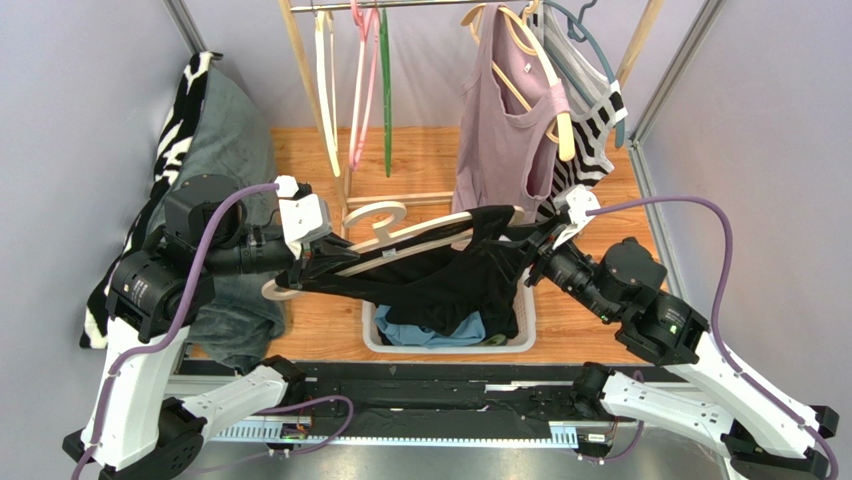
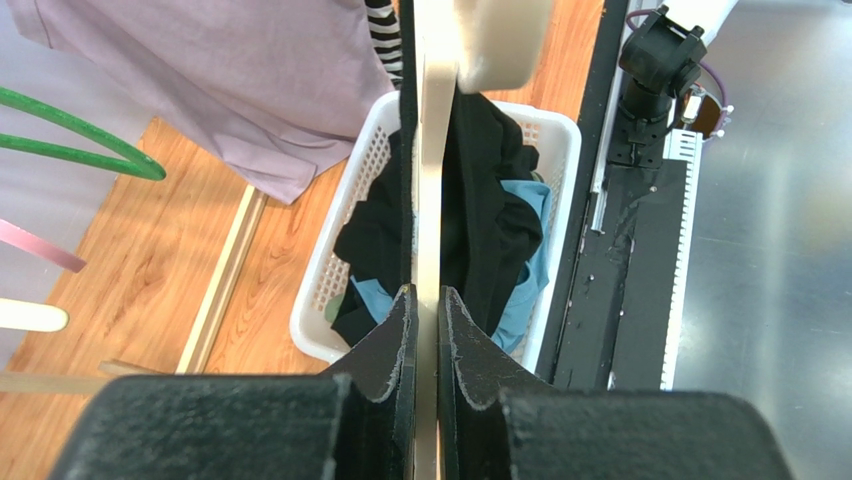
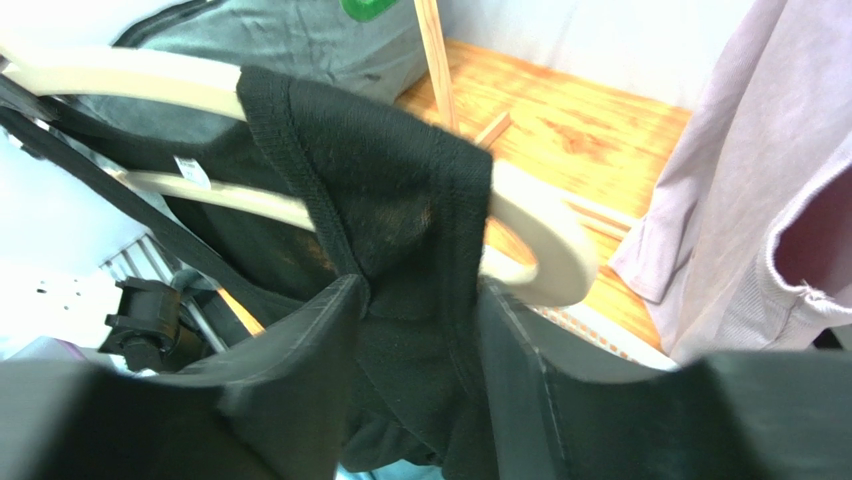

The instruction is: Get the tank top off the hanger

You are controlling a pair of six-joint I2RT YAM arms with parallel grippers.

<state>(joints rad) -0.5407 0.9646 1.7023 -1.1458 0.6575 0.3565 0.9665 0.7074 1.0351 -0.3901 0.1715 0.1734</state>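
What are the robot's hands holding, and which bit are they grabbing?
The left hand pinches the cream hanger near one end. The right hand is closing on the black tank top, at the shoulder strap over the hanger's other end.

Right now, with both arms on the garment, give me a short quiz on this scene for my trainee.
1. True or false: the left arm's jaws are shut on the cream hanger.
2. What are the right arm's jaws closing on? A) the black tank top B) the lilac top C) the striped top
3. Fill in: below the hanger sits a white ____.

Key: 1 true; 2 A; 3 basket.
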